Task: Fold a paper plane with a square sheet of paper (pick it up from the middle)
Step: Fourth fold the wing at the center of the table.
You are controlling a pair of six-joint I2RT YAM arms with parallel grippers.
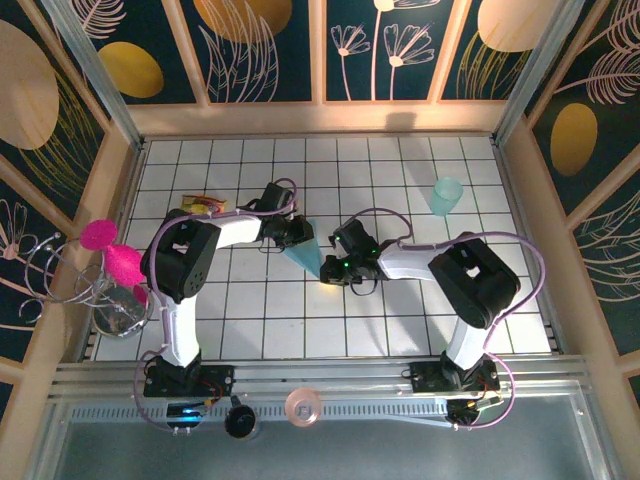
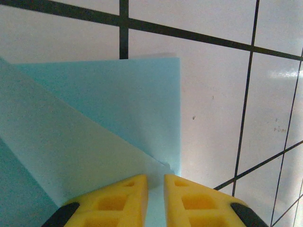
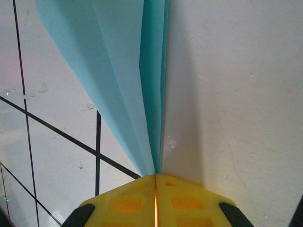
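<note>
The square sheet of paper [image 1: 306, 254] is folded into a narrow, pointed light-blue wedge on the white tiled table [image 1: 400, 320], between my two grippers. My left gripper [image 1: 296, 237] is at its wide upper end. In the left wrist view the yellow fingers [image 2: 113, 201] of that gripper [image 2: 156, 191] stand a narrow gap apart over a diagonal flap of the paper [image 2: 94, 118]. My right gripper [image 1: 334, 266] is at the pointed lower end. In the right wrist view this gripper [image 3: 155, 178] is shut, and the stacked paper layers [image 3: 118, 71] run out from its tips.
A translucent pale-teal cup [image 1: 446, 196] stands at the back right. A yellow and red packet [image 1: 207, 202] lies behind the left arm. Pink objects in a glass [image 1: 118, 270] sit off the left edge. A tape roll [image 1: 302, 406] rests on the near rail.
</note>
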